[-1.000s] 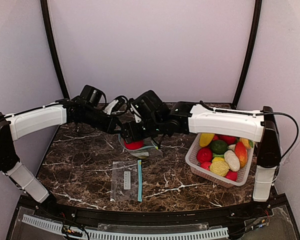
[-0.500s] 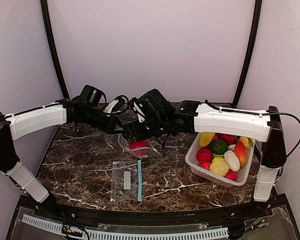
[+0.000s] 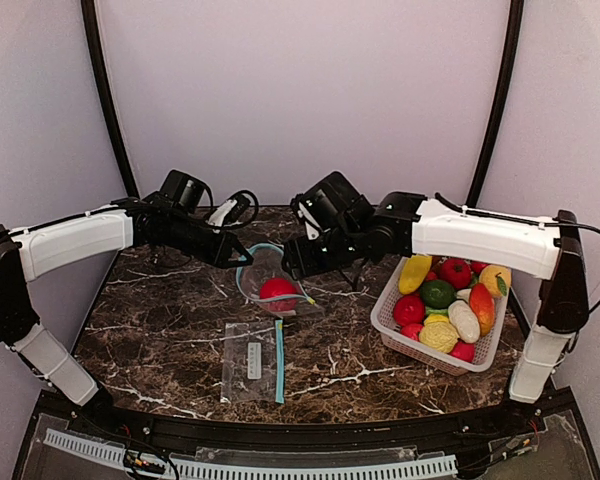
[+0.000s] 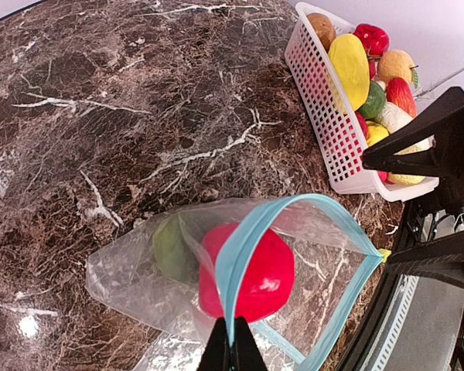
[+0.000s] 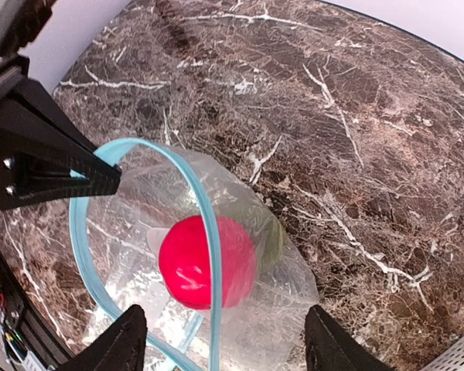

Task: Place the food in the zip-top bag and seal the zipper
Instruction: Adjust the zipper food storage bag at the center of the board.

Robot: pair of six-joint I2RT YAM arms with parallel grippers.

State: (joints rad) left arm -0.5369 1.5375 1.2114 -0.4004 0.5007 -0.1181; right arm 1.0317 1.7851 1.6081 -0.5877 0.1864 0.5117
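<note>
The left gripper [image 4: 232, 349] is pinched tight on the pale blue zipper rim [image 5: 209, 209] of the clear plastic zip-top bag [image 4: 124, 272], holding its mouth up and open; the right gripper [image 5: 228, 340] hangs close by that mouth with its fingers spread wide and nothing between them; a round red toy fruit [image 5: 205, 263] lies inside the bag, with a green toy piece [image 4: 174, 247] beside it; so the filling is begun but, I judge, not far along; the white slotted plastic basket [image 3: 400, 342] at the right holds a heap of toy food [image 4: 349, 66], yellow, red, green, orange and white; all that awaits bagging, and the zipper is unsealed; a second, flat clear bag [image 3: 250, 362] lies near the front edge.
</note>
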